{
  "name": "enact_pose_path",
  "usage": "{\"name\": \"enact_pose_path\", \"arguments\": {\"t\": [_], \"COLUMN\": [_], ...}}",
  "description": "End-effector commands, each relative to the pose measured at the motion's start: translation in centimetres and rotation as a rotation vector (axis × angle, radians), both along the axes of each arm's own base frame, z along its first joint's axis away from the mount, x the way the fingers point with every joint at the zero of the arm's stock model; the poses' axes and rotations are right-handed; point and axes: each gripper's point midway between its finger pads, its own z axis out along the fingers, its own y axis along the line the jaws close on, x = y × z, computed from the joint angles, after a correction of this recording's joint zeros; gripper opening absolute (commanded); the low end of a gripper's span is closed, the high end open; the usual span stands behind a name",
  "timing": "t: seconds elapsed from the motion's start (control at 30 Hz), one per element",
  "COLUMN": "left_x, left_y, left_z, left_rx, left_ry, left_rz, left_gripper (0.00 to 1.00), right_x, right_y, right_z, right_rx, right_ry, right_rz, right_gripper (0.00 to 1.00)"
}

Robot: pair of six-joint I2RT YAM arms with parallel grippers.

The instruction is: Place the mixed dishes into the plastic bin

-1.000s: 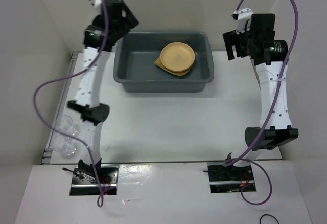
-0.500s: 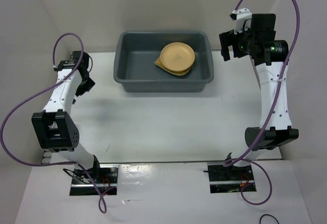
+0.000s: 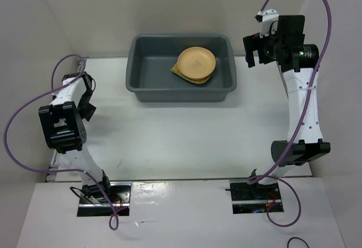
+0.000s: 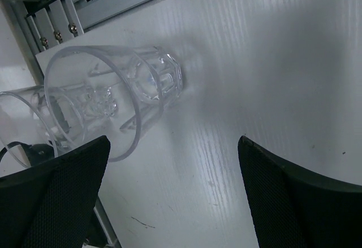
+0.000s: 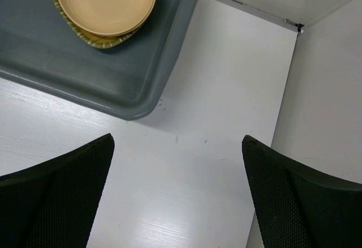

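Left arm (image 3: 62,129) just swung from the plastic bin (image 3: 148,69) (plates (image 3: 196,61) and tray (image 5: 90,37) already inside) down to the clear cup (image 4: 113,98) lying at the table (image 3: 186,135)'s left edge, left gripper (image 4: 172,146) spread open, so cup's next; right gripper (image 5: 178,140) open too.

The left arm (image 3: 62,126) is away from the plastic bin (image 3: 181,84) now, folded low at the left edge of the table (image 3: 169,140). The left gripper (image 4: 172,163) (fingers spread) hangs over a clear cup (image 4: 113,98).
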Motion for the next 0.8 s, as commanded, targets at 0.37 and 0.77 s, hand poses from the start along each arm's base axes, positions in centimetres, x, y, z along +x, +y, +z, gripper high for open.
{"name": "enact_pose_path", "arguments": {"t": [0.37,0.77], "left_x": [-1.0,14.2], "left_y": [2.2,1.2], "left_z": [-2.8,16.1], "left_rx": [-0.084,-0.023], "left_ry": [0.019,-0.430], "left_rz": [-0.027,-0.351], "left_gripper": [0.60,0.00], "right_x": [0.5,0.5], "right_y": [-0.7,-0.7], "right_z": [-0.4,-1.1], "right_rx": [-0.016,-0.017], "right_ry": [0.009,0.027], "right_rz": [-0.035,-0.034], "right_gripper": [0.98,0.98]}}
